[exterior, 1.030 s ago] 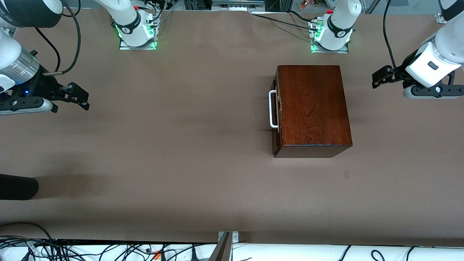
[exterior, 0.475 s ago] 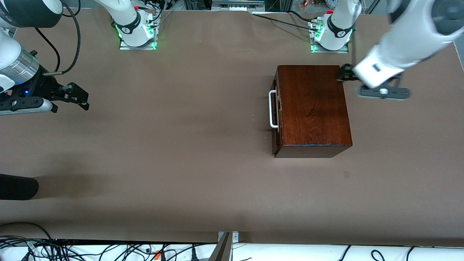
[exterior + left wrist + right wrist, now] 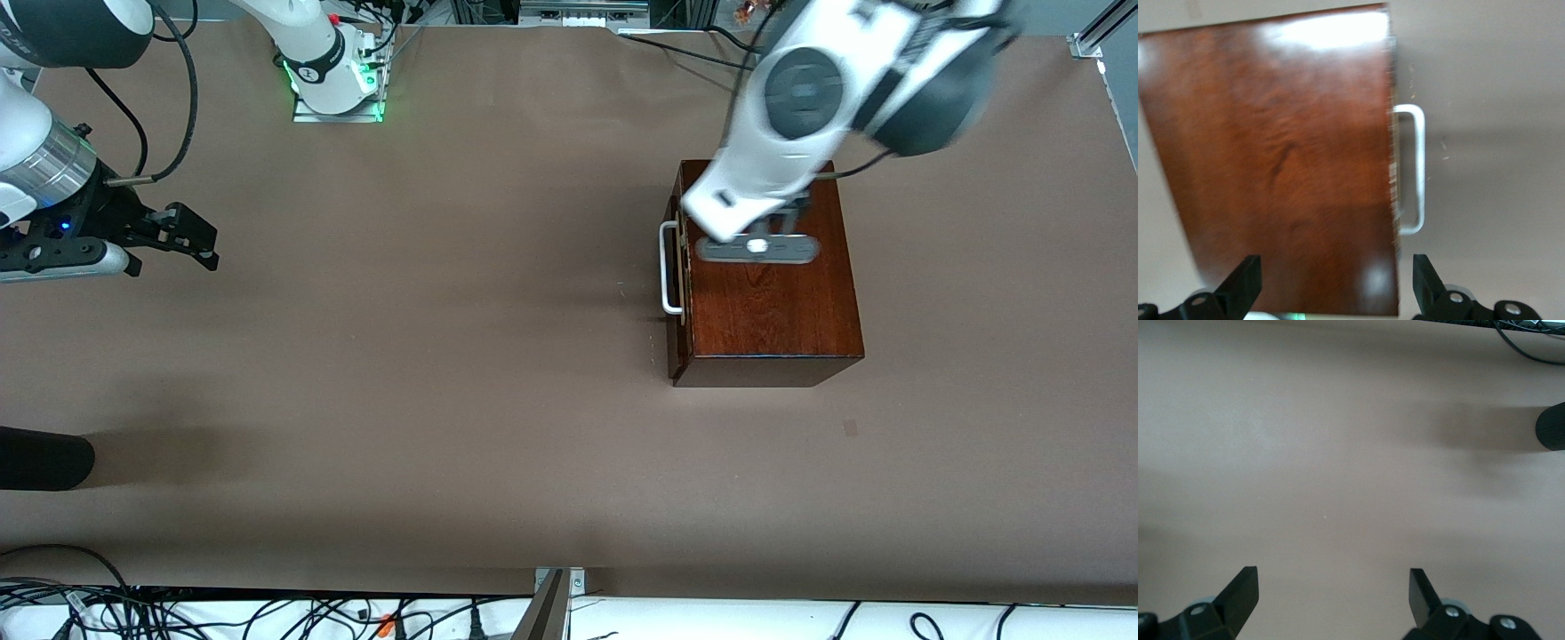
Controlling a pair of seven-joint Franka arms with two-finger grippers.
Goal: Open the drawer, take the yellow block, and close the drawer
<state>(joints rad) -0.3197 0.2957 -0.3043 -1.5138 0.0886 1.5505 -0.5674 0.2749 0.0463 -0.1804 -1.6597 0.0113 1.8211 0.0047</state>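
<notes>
The box [image 3: 769, 284] stands toward the left arm's end of the table [image 3: 444, 356], nearer to the edge where the robot bases are than to the camera's edge. Its drawer [image 3: 677, 267] is fully closed, with the white handle [image 3: 669, 268] facing the middle of the table. The yellow block is not visible; I suppose it is inside.

The left gripper [image 3: 1335, 283] hangs over the top of the box, its fingers spread wide and holding nothing. The right gripper [image 3: 182, 236] waits over the table top toward the right arm's end, also spread and empty.

I see two risks. The handle is a thin bar close to the drawer front, so if the left gripper descends a little off line, a finger can hit the box top or the front instead of going around the bar. Also nothing holds the box: a pull on the handle may drag the whole box across the table rather than open the drawer.
</notes>
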